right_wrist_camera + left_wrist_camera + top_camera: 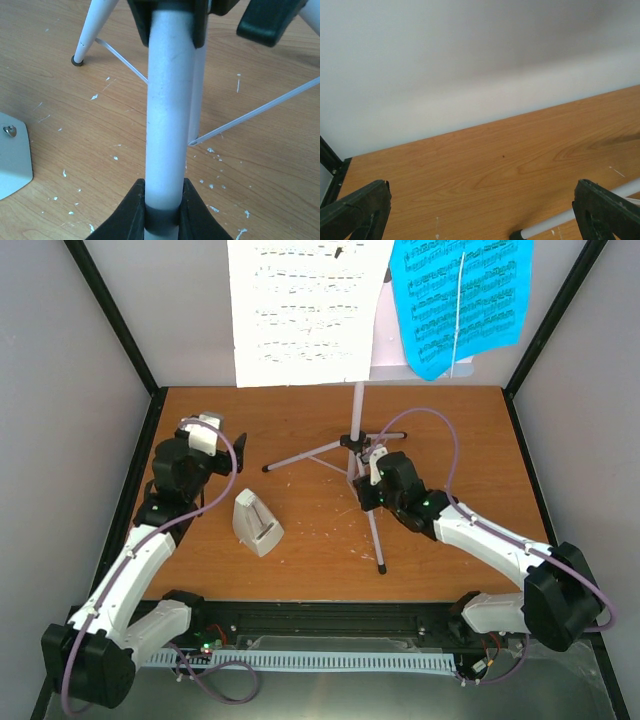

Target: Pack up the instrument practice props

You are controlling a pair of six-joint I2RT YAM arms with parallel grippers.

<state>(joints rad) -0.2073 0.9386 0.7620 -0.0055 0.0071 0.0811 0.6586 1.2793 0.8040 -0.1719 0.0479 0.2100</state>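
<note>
The white music stand [358, 410] stands at the back middle on thin tripod legs. A white sheet-music page [305, 310] and a bright blue page [460, 300] rest on its desk and hide most of it. The small white pyramid metronome [256, 522] sits left of centre; its base shows in the right wrist view [12, 155]. My right gripper [368, 490] is shut on the stand's front leg [170, 100], fingers [127, 215] pressed on both sides of the tube. My left gripper [213, 425] is open and empty at the back left, fingers [360, 210] wide apart, a leg tip [570, 217] near its right finger.
The wooden table [300, 570] is walled by grey panels and black frame posts [135, 360] on three sides. Thin white braces [250, 115] run from the stand's legs. White flecks dot the wood near the stand.
</note>
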